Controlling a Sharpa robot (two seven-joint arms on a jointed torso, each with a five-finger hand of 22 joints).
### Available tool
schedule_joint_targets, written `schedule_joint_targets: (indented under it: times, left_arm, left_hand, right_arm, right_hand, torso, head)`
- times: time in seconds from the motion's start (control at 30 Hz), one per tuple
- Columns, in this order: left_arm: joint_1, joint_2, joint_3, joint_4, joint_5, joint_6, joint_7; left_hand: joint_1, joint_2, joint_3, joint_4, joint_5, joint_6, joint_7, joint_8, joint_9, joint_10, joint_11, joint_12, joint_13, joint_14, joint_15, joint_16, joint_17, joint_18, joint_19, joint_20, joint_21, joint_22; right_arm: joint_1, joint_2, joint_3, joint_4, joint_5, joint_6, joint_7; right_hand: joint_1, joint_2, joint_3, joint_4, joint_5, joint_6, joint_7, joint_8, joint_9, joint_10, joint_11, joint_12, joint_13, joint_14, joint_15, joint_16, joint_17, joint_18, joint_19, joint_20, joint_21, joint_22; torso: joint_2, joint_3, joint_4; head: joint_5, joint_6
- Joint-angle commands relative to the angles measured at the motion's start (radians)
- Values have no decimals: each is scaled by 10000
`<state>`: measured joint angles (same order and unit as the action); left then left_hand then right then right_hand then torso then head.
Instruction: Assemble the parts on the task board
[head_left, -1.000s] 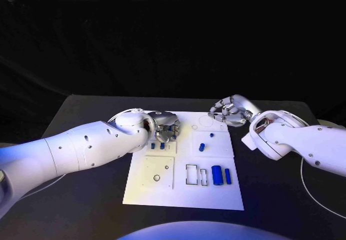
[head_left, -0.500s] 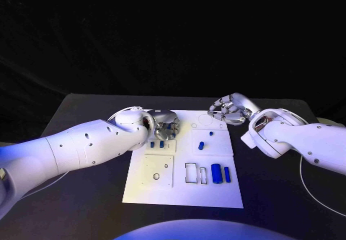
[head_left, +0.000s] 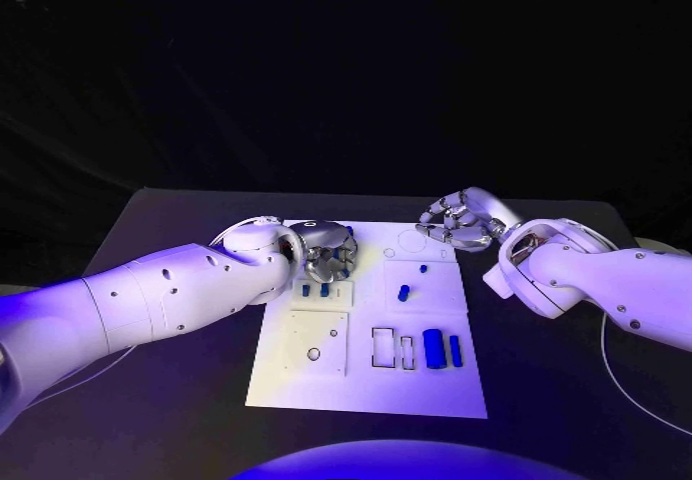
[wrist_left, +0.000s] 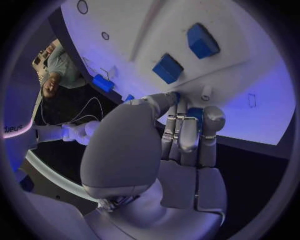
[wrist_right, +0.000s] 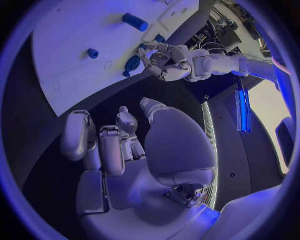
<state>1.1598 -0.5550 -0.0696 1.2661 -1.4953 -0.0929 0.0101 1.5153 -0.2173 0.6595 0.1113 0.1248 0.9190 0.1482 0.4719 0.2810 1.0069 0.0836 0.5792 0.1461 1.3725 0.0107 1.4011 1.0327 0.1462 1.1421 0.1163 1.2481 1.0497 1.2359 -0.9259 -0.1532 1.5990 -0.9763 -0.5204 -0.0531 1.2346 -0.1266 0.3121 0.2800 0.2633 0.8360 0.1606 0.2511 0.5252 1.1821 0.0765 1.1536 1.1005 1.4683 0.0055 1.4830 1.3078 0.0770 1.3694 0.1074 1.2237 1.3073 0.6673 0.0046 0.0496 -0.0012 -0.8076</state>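
— Board and setting?
— White flat rectangular task board (head_left: 368, 385), matte, on a black table (head_left: 173, 400). Raised square panels on it, plus thin rectangular slot outlines (head_left: 384, 348) beside the long pieces.

— Parts, counted?
— At least seven blue parts lying or standing on the board in the head view, one peeking out behind the left hand. Two long blue cylinders (head_left: 433, 350) side by side near the right edge, close together. Two short blue pegs (head_left: 304, 290) upright in the upper left panel. One tilted blue piece (head_left: 404, 293) mid-board, and one tiny blue stud (head_left: 423, 268) just above it. Smooth and plastic-looking, all of them.

— Left hand?
— Silver left hand (head_left: 329, 255) over the board's upper left area, just above the two pegs. Fingers (wrist_left: 187, 132) pressed together and curled around another blue part (wrist_left: 195, 114), gripped at the fingertips.

— Right hand?
— Silver right hand (head_left: 459, 222) at the board's upper right corner, apart from the blue pieces. Fingers (wrist_right: 78, 135) loosely bent and spread, holding nothing.
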Motion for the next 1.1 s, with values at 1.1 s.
schedule_joint_targets:
  times: [1.1]
  left_arm:
    - [17,-1695,574,1097,1688,146,-392]
  left_hand:
    - [-328,-47,-81,-28,-15,120,42,-193,-17,197,-23,-297,-8,89,16,19,-58,-182,41,-7,45,18]
  right_arm:
    - [-8,12,1,-39,-150,89,71]
  right_hand:
    - [42,9,13,50,46,-74,-7,56,10,-47,-6,-69,-44,514,-39,-60,503,97,-70,1,-50,130]
  torso:
    - [-18,-12,3]
  head:
    - [161,85]
